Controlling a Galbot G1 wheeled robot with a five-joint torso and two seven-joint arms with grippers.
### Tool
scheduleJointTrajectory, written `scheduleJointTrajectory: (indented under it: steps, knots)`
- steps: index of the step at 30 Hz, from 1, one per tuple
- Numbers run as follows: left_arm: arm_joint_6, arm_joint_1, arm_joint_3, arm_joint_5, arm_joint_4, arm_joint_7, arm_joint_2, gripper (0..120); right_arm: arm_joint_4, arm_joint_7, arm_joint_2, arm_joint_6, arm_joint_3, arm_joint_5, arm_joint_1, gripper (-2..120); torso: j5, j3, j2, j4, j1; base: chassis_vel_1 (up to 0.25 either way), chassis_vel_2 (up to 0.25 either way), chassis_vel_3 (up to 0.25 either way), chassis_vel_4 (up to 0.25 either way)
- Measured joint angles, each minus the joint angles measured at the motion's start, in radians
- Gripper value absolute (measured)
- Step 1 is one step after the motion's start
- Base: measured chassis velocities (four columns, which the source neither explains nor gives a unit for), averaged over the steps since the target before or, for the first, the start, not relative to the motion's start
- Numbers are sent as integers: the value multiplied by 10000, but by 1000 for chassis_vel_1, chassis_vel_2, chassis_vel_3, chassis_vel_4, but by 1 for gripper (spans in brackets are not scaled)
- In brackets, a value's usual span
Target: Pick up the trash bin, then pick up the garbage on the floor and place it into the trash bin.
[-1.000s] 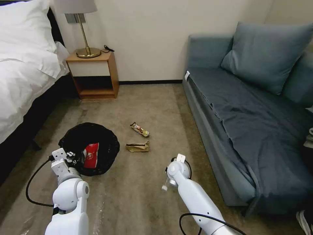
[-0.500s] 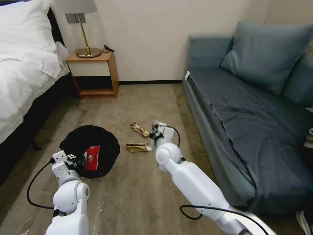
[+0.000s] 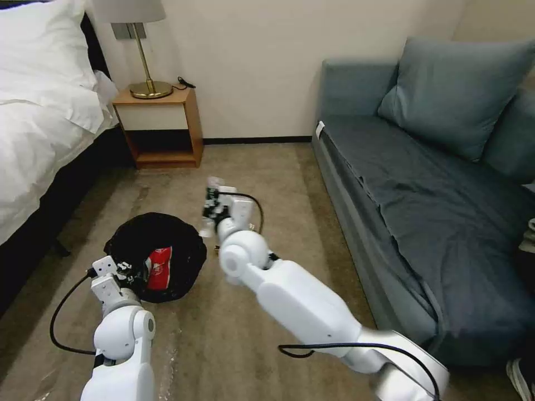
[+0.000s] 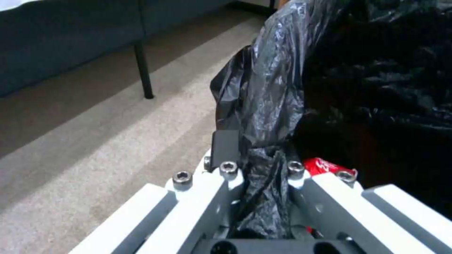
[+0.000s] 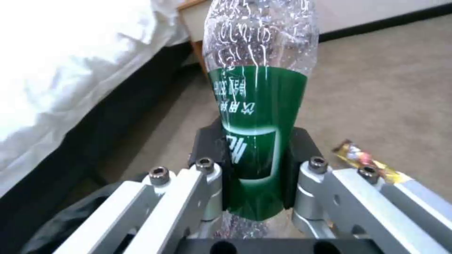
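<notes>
on the left of the carpet: the left gripper (image 3: 123, 271) is at the near rim of the trash bin (image 3: 156, 253), jaws closed on a bunched fold of its black bag (image 4: 268, 116)
inside the bin: a red-and-white snack bag (image 3: 157, 267) lies against the black liner
beside the bin's far right edge: the right gripper (image 3: 210, 210) is raised, jaws clamped on the green label of a clear bottle (image 5: 256, 102)
bottle: crinkled clear plastic standing out past the fingertips; whether it is above the bin's opening or just beside it, cannot tell
past the right gripper: a shiny gold-brown wrapper (image 5: 365, 160) lies flat on the carpet
floor: beige carpet (image 3: 267, 167), streaked pale near the robot
room, left to right: white bed (image 3: 39, 111), wooden nightstand (image 3: 161, 125) with a brass lamp (image 3: 146, 61), blue sofa (image 3: 434, 184) with a cushion against the wall
</notes>
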Motion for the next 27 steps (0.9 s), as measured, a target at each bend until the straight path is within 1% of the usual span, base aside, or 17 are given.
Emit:
scheduleJointTrajectory:
  steps: [3,5,16,22,26,27]
  knots:
    - [8,-25,25,39,-1,-5,-41,2,-274,-119,53,139,-297,-207,55,17,0,0,0,0,0,0,0,0,0]
    - [20,-49,73,73,-14,-16,-87,2,-619,-299,58,267,-524,-587,51,17,0,1,0,-3,0,0,0,0,0]
    - [21,-166,176,285,76,-42,-298,2,-1255,-441,46,416,-1017,-1184,-278,17,2,0,-1,-3,0,0,0,0,0]
    - [21,-205,228,394,120,-45,-371,2,-1391,-443,40,515,-1233,-1343,-393,17,2,1,-1,-4,0,0,0,0,0]
    - [14,-221,249,455,153,-46,-416,2,-1416,-606,39,531,-1462,-1690,-432,17,2,0,0,-2,0,0,0,0,0]
    - [12,-227,258,463,166,-46,-422,2,-1430,-642,38,535,-1501,-1809,-445,19,2,0,-1,-2,0,0,0,0,0]
